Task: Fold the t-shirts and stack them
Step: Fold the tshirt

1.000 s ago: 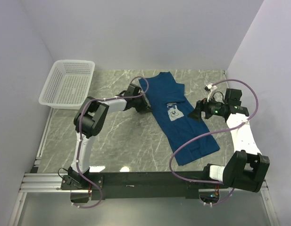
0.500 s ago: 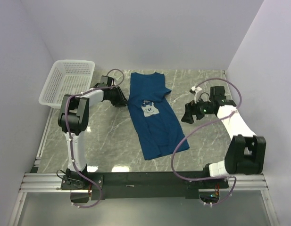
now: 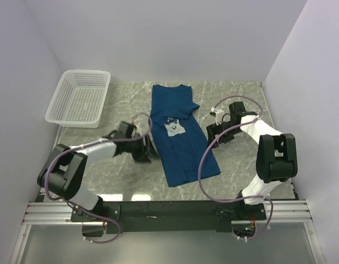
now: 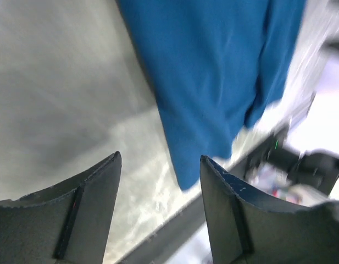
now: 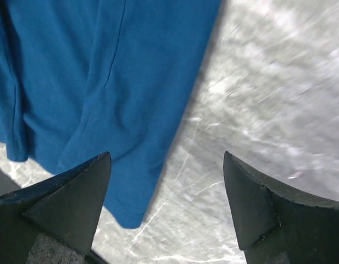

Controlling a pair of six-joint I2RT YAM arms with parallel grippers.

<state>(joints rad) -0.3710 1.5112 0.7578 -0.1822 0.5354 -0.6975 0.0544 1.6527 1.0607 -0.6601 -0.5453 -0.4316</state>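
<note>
One t-shirt (image 3: 183, 151) is all I have on the table (image 3: 131, 99), a dark blue one lying flat as a long narrow strip. Its collar end lies toward the back wall and its hem end toward the arm bases, slanting a little to the right as it comes nearer. The pale print (image 3: 172, 126) faces up on the chest, and one short sleeve (image 3: 192, 108) sticks out on the side toward my right arm.

My left gripper (image 3: 150, 149) sits low, just beside the shirt's left edge, about halfway down its length. On the left wrist camera I see its two fingers (image 4: 87, 212) parted, with only bare marble and the shirt's edge showing in the gap. Nothing is pinched there. That view is blurred, so I cannot tell whether the tips touch the table.

My right gripper (image 3: 213, 133) is just off the shirt's right edge, a bit nearer the chest. Its fingers (image 5: 262, 212) are spread wide. The blue cloth runs under the left one, marble lies under the other, and nothing is held.

The white mesh basket (image 3: 73, 121) stands in the far left corner, well apart from the shirt and both arms.
</note>
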